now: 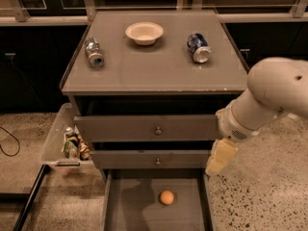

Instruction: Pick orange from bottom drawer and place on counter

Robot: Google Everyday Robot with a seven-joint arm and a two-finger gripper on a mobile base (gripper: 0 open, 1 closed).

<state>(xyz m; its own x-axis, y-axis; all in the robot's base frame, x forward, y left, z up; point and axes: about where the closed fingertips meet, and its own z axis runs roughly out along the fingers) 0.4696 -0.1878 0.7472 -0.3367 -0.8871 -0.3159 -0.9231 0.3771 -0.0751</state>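
From my station I count one small round orange fruit (166,197). It sits on the flat floor of the pulled-out grey bottom drawer (132,207), about midway between the side walls and touching neither. Being round, it shows no long axis and no heading that I can read.

The cream-coloured end effector (219,159) hangs off the cabinet's right side, level with the right end of the middle drawer and above the bottom drawer's right wall. It slants down and to the left from the bulky white arm (269,93). It is apart from the orange fruit, up and to its right, and holds nothing that I can see. I cannot tell whether it is spread or closed.

There are three drawers. The two upper grey drawers (144,128) carry one small knob each and are pulled out a little.

On the wide grey-brown desk (154,73) I count three things:
- one shallow cream bowl (144,32) at the back centre
- one silver can (94,52) at the left, on its side, long axis running back to front
- one blue-and-silver can (198,47) at the right, also on its side, end towards the front

A clear side tray (52,146) on the cabinet's left holds a small clutter of items I cannot identify.
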